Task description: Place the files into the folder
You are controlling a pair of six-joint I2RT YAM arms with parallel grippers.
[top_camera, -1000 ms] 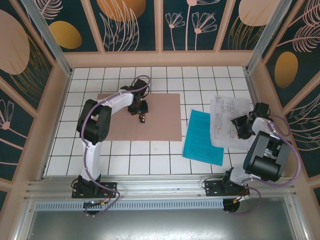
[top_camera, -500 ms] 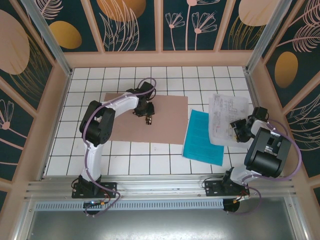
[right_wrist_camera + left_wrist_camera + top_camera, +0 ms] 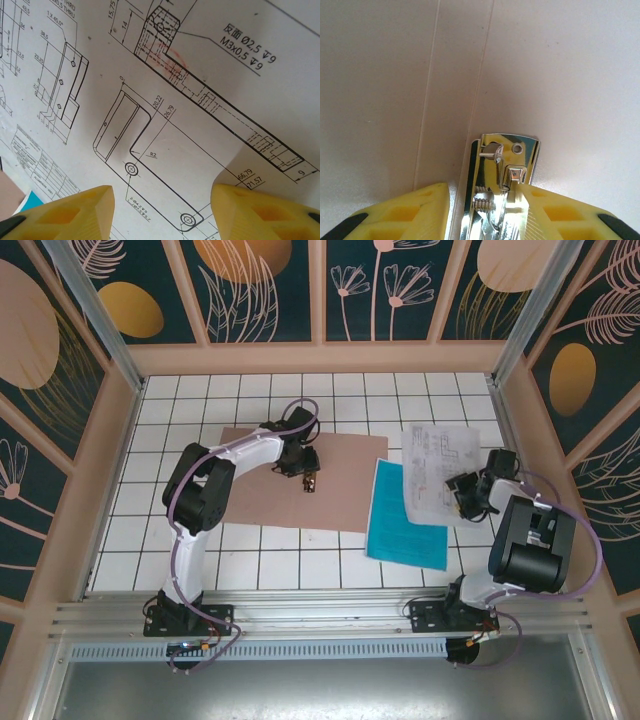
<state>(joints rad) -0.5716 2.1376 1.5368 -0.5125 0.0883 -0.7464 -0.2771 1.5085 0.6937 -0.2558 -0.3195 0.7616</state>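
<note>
The flat pinkish-brown card folder [image 3: 340, 490] has its long axis running 9 to 3 o'clock. The left tool [image 3: 485, 200] straddles its silver metal clip [image 3: 507, 150], and I cannot tell whether it grips. The right tool [image 3: 162, 200] is spread over a white printed sheet [image 3: 175, 100].

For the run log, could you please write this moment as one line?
left pincer: astride metal clip on folder; right pincer: open, on white sheets; teal sheet: partly beneath them

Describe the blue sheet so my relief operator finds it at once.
On the white tiled table, look just right of the pinkish-brown folder. The blue sheet lies there, partly under the white printed drawings; it is the only plain, coloured sheet.
</note>
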